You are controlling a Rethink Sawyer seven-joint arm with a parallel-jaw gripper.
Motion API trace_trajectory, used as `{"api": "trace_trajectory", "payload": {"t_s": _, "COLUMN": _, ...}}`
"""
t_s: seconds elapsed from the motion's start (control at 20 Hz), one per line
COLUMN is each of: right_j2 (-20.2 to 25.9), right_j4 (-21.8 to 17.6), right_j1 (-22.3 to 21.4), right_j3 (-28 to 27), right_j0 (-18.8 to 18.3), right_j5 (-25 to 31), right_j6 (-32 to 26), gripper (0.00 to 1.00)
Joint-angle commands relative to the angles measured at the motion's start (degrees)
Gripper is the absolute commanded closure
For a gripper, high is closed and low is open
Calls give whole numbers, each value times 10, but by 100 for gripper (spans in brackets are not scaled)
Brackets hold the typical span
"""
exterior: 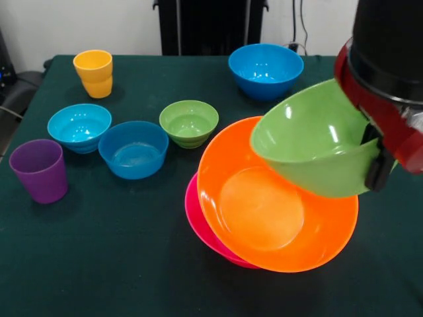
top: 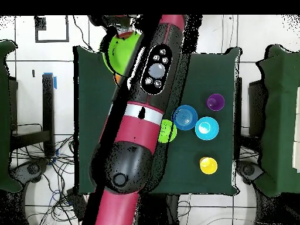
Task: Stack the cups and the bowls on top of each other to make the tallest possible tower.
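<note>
My gripper (exterior: 374, 155) is shut on the rim of a medium green bowl (exterior: 310, 139), which hangs tilted over the large orange bowl (exterior: 277, 211). The orange bowl leans on a pink bowl (exterior: 195, 214) that is mostly hidden under it. From overhead the green bowl (top: 120, 53) shows at the table's far end beside my arm. A yellow cup (exterior: 93, 72) stands at the back left and a purple cup (exterior: 39, 170) at the left. Loose bowls: cyan (exterior: 79, 127), small blue (exterior: 133, 148), small green (exterior: 189, 123) and a bigger blue one (exterior: 266, 69) at the back.
My red and black arm (top: 143, 111) crosses the middle of the table in the overhead view and hides the stack. The loose ware clusters on one side: purple cup (top: 215, 102), blue bowl (top: 185, 117), cyan bowl (top: 207, 128), yellow cup (top: 208, 165).
</note>
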Motion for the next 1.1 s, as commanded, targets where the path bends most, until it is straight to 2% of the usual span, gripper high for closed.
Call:
{"api": "trace_trajectory", "payload": {"t_s": 0.05, "right_j2": -10, "right_j4": -10, "right_j1": 10, "right_j3": -26, "right_j0": -14, "right_j5": -26, "right_j6": -197, "gripper": 100}}
{"api": "trace_trajectory", "payload": {"t_s": 0.35, "right_j2": 0, "right_j4": -13, "right_j1": 13, "right_j3": -20, "right_j0": -11, "right_j5": -26, "right_j6": -206, "gripper": 100}}
{"api": "trace_trajectory", "payload": {"t_s": 0.5, "right_j2": 8, "right_j4": -24, "right_j1": 13, "right_j3": -15, "right_j0": -7, "right_j5": -26, "right_j6": -206, "gripper": 100}}
{"api": "trace_trajectory", "payload": {"t_s": 0.6, "right_j2": 28, "right_j4": -45, "right_j1": 13, "right_j3": -8, "right_j0": 1, "right_j5": -20, "right_j6": -207, "gripper": 100}}
{"api": "trace_trajectory", "payload": {"t_s": 0.75, "right_j2": 117, "right_j4": -124, "right_j1": 10, "right_j3": 32, "right_j0": 41, "right_j5": -18, "right_j6": -200, "gripper": 100}}
{"api": "trace_trajectory", "payload": {"t_s": 0.9, "right_j2": 190, "right_j4": -185, "right_j1": -1, "right_j3": 75, "right_j0": 74, "right_j5": -28, "right_j6": -202, "gripper": 100}}
{"api": "trace_trajectory", "payload": {"t_s": 1.1, "right_j2": 289, "right_j4": -261, "right_j1": -17, "right_j3": 149, "right_j0": 104, "right_j5": -67, "right_j6": -242, "gripper": 100}}
